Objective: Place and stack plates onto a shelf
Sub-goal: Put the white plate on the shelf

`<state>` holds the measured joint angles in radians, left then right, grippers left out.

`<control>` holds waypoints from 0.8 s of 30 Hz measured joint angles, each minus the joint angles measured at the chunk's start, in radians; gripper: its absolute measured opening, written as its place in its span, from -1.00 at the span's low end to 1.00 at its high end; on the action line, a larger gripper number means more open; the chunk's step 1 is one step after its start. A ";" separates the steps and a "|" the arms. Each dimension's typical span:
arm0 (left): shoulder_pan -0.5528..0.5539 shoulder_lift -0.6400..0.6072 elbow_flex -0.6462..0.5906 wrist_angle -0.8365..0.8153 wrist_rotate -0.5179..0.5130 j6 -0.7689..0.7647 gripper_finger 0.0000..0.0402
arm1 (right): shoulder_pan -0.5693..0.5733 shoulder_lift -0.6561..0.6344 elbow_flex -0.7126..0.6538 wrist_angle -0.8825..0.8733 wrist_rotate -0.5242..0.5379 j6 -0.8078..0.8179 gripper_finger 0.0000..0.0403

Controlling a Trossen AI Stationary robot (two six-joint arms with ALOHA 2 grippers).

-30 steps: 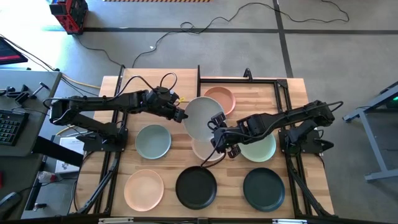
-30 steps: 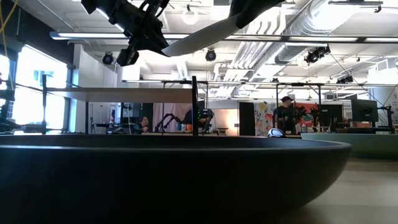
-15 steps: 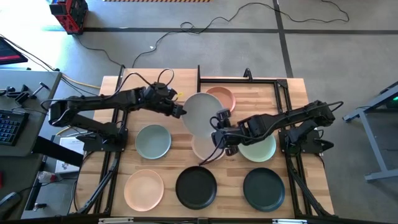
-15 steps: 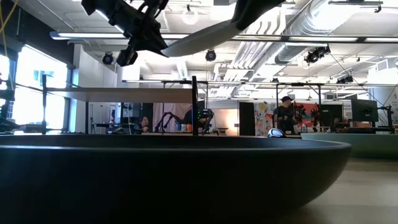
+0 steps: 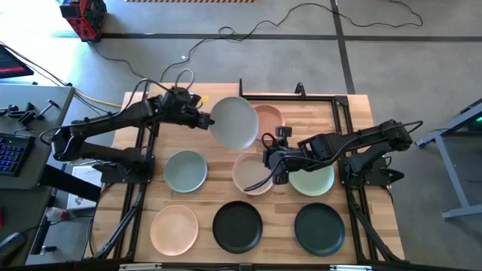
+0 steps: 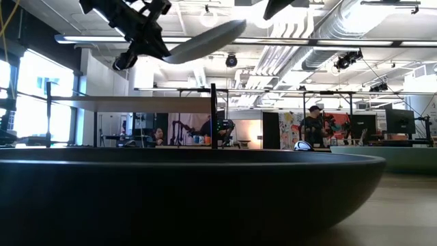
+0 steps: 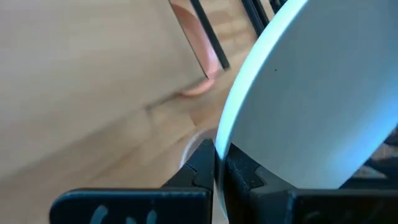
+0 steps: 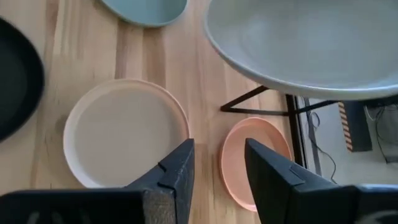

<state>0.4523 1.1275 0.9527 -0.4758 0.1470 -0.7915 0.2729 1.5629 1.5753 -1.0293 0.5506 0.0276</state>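
My left gripper [image 5: 205, 120] is shut on the blue-grey plate [image 5: 235, 123] and holds it in the air above the far middle of the table. My right gripper [image 5: 269, 154] is open and empty, to the near right of that plate, above the beige plate [image 5: 251, 175]. The right wrist view shows its fingers apart [image 8: 217, 165] with the blue-grey plate [image 8: 298, 43] ahead of them. The salmon pink plate [image 5: 269, 119] lies at the right end of the shelf [image 5: 316, 113] with black posts; whether on it or under it, I cannot tell. My left gripper pinches the blue-grey plate's rim [image 7: 219, 144] between its two fingers, on the plate's left side. The fingers come slanting down from the table's left. The plate is lifted clear of everything and tilted, its free right side higher [image 6: 225, 31].
Flat on the tabletop lie a pale green plate [image 5: 186, 171], a cream-peach plate [image 5: 174, 228], two black plates [image 5: 238, 226] [image 5: 319, 228], and another pale green plate [image 5: 312, 179] under the right arm. In the low view, a black plate's rim [image 6: 205, 191] fills the foreground.
My left gripper has carried the blue-grey plate up and toward the table's far left. The plate's right rim, which was at my right gripper, is now clear of it. My right gripper has risen a little.
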 joint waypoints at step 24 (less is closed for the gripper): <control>0.408 -0.002 0.227 -0.200 -0.003 0.157 -0.99 | -0.116 -0.004 0.000 -0.038 0.051 -0.010 -0.39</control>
<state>0.8607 1.1258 1.1802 -0.6762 0.1436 -0.6341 0.1568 1.5594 1.5753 -1.0669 0.6013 0.0174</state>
